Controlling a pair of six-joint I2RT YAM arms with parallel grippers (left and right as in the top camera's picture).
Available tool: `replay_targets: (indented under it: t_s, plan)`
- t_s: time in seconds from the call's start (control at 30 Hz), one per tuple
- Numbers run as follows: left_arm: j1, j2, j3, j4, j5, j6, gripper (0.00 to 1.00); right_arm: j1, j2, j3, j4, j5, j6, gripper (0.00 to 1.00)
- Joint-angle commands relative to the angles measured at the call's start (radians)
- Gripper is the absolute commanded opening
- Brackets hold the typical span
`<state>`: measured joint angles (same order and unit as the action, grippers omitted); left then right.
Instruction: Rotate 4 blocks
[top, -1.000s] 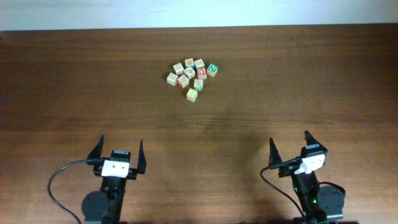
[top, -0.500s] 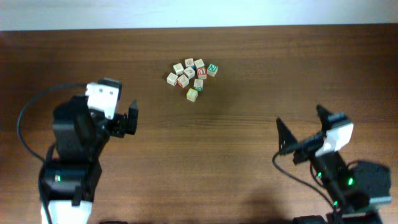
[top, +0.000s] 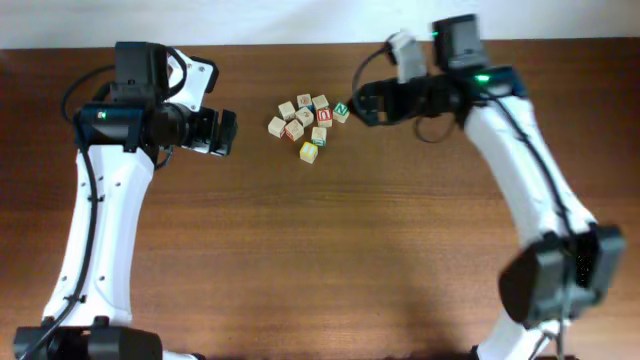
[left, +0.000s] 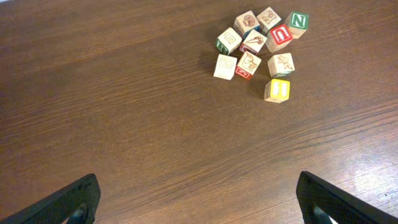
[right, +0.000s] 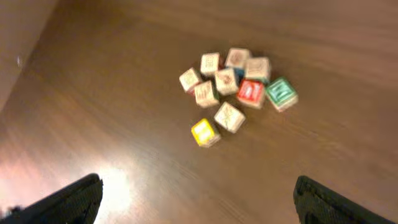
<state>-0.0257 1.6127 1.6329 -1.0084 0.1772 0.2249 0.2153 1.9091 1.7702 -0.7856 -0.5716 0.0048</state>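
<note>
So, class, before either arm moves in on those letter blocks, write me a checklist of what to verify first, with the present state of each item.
1. Left gripper open and empty: ok.
2. Right gripper open and empty: ok.
3. Blocks in view of both wrist cameras: ok.
4. Right wrist picture sharp enough to aim by: not ok, it is blurred.
5. Finger room around a block: ok for the yellow block and the green N block at the cluster's edges; not ok for the middle ones, which are packed together.
</note>
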Motion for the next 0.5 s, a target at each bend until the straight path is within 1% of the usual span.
replay_targets:
  t_s: [0.0, 0.07, 0.1, 0.13, 0.17, 0.2, 0.23, 0.3, 0.33, 0.43, 0.47]
  plan:
    - [0.001, 0.005, 0.025, -0.003, 0.018, 0.008, 0.99, 0.093, 0.166, 0.042, 0.122, -0.032, 0.015, 0.98]
    - [0.001, 0.005, 0.025, -0.003, 0.018, 0.008, 0.99, 0.135, 0.252, 0.042, 0.183, -0.02, 0.043, 0.98]
    - [0.001, 0.005, 0.025, -0.003, 0.018, 0.009, 0.99, 0.168, 0.306, 0.042, 0.213, 0.111, 0.144, 0.92]
    - [0.001, 0.005, 0.025, -0.003, 0.018, 0.008, 0.99, 0.2, 0.354, 0.042, 0.231, 0.288, 0.271, 0.88]
    - [0.001, 0.005, 0.025, -0.003, 0.018, 0.009, 0.99, 0.223, 0.378, 0.042, 0.245, 0.383, 0.329, 0.86]
    - [0.001, 0.005, 0.025, -0.003, 0.018, 0.009, 0.99, 0.25, 0.404, 0.042, 0.271, 0.488, 0.371, 0.79]
    - [0.001, 0.005, 0.025, -0.003, 0.018, 0.009, 0.99, 0.265, 0.414, 0.042, 0.287, 0.539, 0.378, 0.77]
    - [0.001, 0.005, 0.025, -0.003, 0.018, 0.008, 0.99, 0.3, 0.436, 0.042, 0.306, 0.71, 0.422, 0.72]
    - [0.001, 0.005, 0.025, -0.003, 0.018, 0.008, 0.99, 0.304, 0.449, 0.042, 0.319, 0.749, 0.424, 0.69]
    - [0.001, 0.005, 0.025, -0.003, 0.018, 0.009, 0.99, 0.301, 0.47, 0.041, 0.376, 0.749, 0.423, 0.59]
    - [0.001, 0.005, 0.025, -0.003, 0.018, 0.008, 0.99, 0.301, 0.47, 0.041, 0.394, 0.748, 0.423, 0.49]
